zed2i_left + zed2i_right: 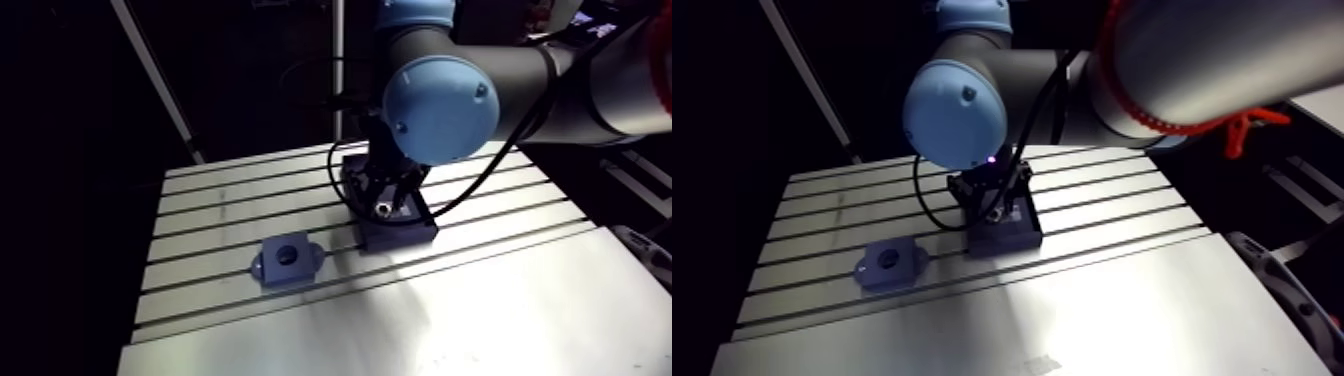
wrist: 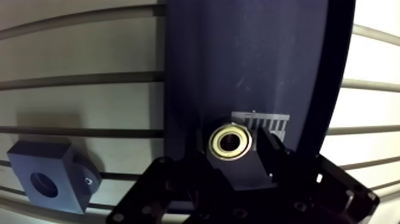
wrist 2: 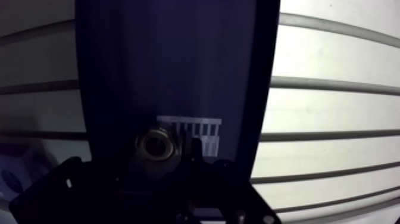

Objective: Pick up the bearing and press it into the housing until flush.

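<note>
The slotted aluminium bench carries two dark things. The larger is a flat dark-blue tray lying across its grooves, and the smaller is a blocky housing that stands on bare metal just beside the tray, clear of its edge. The housing's round bore opens upward, and nothing sits in it. The hand hangs low over the tray with the bearing directly within it, so there is no sideways offset between them. The bearing rests close to a pale ribbed patch on the tray. From the wrist view I cannot tell whether the hand is clenched on the bearing or only straddling it. The bearing is a small ring with a brassy, pale-gold face and a dark centre hole. It lies flat with its axis upright, pointing at the camera. That likely matches the bore's direction, so the carry to the housing should need a sideways shift and no turning.
</note>
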